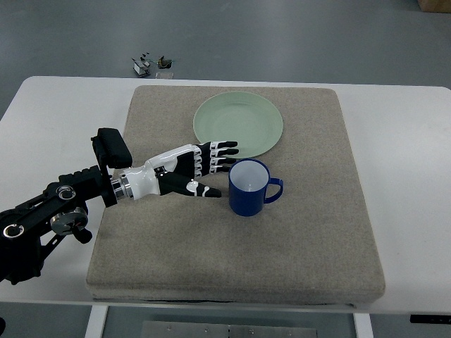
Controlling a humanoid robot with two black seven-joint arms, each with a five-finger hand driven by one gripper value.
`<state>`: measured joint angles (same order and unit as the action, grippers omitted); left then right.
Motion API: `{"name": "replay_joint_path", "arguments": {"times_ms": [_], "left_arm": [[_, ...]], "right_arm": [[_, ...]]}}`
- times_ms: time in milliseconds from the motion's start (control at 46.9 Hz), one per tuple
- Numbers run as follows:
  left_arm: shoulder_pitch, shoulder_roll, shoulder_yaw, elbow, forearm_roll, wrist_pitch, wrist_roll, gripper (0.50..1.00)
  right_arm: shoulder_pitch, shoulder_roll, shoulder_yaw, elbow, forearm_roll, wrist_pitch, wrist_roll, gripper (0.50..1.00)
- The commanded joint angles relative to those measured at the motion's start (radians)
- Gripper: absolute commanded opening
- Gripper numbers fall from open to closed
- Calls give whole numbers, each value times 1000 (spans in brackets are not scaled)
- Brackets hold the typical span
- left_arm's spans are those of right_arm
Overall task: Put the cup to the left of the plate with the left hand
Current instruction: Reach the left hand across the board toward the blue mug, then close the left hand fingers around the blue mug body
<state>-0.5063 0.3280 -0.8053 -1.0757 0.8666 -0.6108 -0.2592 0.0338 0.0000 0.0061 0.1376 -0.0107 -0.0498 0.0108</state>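
Left hand (192, 171) reaches in over the grey mat (310, 246), fingers extended and loosely spread, holding nothing; thumb tip just beside the blue cup (249, 189). Cup stands upright near mat centre, handle facing the right edge, just in front of the green plate (238, 124). No readable print anywhere.

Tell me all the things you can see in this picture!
cup: one, dark blue, upright on the mat, just below the plate, handle to the right
plate: one, pale green, top middle of the mat
mat: one, grey-brown, covers most of the table
table: one, white, under the mat
small metal bits: a few, on the floor beyond the table
left hand: one, black and white, fingers open, reaching beside the cup
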Motion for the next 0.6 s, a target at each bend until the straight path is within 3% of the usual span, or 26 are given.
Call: {"name": "replay_joint_path", "arguments": {"times_ms": [0, 576], "left_arm": [[-5, -15, 0, 11, 15, 0, 0, 996], [-41, -101, 5, 91, 86, 0, 3, 996]], "right_arm": [[0, 0, 0, 0, 0, -1, 0, 934], [0, 0, 0, 0, 0, 1, 0, 934]]}}
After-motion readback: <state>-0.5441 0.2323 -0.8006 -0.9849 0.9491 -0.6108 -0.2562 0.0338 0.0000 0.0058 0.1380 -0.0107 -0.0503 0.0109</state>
